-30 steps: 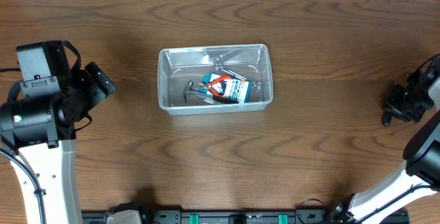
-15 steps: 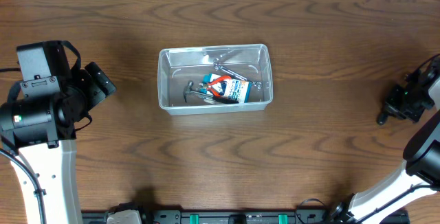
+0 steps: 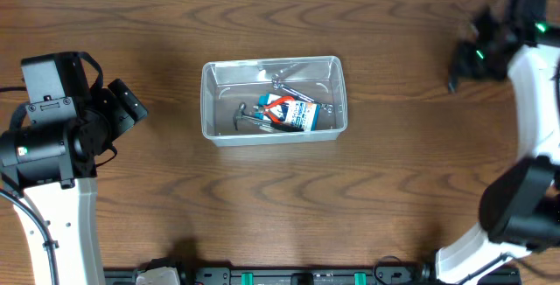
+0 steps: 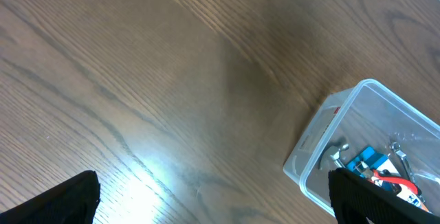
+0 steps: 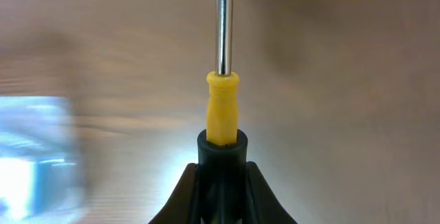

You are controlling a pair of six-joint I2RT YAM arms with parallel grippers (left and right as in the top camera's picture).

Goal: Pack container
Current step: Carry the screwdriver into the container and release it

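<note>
**Screwdriver in hand, container partly packed**

The right gripper (image 3: 468, 56) is clamped on a screwdriver (image 5: 221, 114) whose steel shaft points away from the fingers. This piece is not yet packed. The container (image 3: 206, 101) sits well apart from it, ahead and to the right of the left gripper (image 4: 213, 207), which is spread wide and empty. Inside lie red-handled pliers (image 3: 278, 106), a blue carded item (image 3: 304, 116) and steel pieces too small to name. The right wrist view is smeared, and a pale shape left of the screwdriver may be the container.
</note>
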